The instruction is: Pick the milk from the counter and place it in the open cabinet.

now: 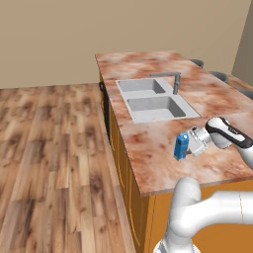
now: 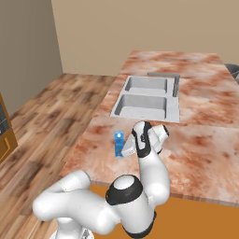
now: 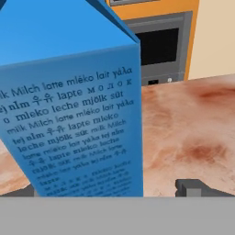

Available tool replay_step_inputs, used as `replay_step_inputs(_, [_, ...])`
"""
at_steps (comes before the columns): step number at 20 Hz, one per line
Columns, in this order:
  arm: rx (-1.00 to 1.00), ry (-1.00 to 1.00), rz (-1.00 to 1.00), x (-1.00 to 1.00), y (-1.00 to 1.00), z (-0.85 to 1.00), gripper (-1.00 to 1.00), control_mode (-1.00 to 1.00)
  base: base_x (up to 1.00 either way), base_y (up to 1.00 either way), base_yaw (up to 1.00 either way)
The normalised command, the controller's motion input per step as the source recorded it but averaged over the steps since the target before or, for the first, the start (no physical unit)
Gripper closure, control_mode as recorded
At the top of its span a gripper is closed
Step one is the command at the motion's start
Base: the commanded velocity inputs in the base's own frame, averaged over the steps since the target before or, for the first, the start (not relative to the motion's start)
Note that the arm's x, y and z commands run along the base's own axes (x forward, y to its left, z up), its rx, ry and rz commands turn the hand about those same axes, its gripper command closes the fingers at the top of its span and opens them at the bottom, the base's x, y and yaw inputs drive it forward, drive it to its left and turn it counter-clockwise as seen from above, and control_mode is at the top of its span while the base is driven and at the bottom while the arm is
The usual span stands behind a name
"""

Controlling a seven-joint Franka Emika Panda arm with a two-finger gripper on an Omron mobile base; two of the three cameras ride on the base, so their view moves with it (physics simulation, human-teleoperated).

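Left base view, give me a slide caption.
Open gripper closes in on the upright milk near the counter's front edge, below the sink.

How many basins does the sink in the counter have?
2. The far basin lies toward the counter's back end, left of the faucet; the near basin lies next to it, closer to the milk.

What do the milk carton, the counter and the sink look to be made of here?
The milk carton looks like matte printed paperboard: flat blue faces, sharp folded edges, rows of small lettering. The counter looks like polished stone, reddish-pink with marbled veining, though it could be a laminate imitation. The sink and its faucet look like dull grey metal, probably brushed steel.
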Motion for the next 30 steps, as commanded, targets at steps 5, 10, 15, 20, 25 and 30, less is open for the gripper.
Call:
replay_step_inputs(5, [0.0,0.0,0.0,0.0,0.0,0.0,-1.0,-1.0,0.0,0.0,0.0])
replay_step_inputs(10, [0.0,0.0,0.0,0.0,0.0,0.0,-1.0,-1.0,0.0,0.0,0.0])
replay_step_inputs(15, [0.0,0.0,0.0,0.0,0.0,0.0,1.0,-1.0,0.0,0.0,0.0])
replay_step_inputs(20, [0.0,0.0,0.0,0.0,-0.01,0.0,1.0,-1.0,0.0,0.0,0.0])
replay_step_inputs(25, [-0.02,0.01,-0.1,0.05,0.02,0.05,1.0,-1.0,0.0,0.0,0.0])
replay_step_inputs(30, [-0.02,0.01,-0.19,-0.16,0.0,0.4,1.0,-1.0,0.0,0.0,0.0])
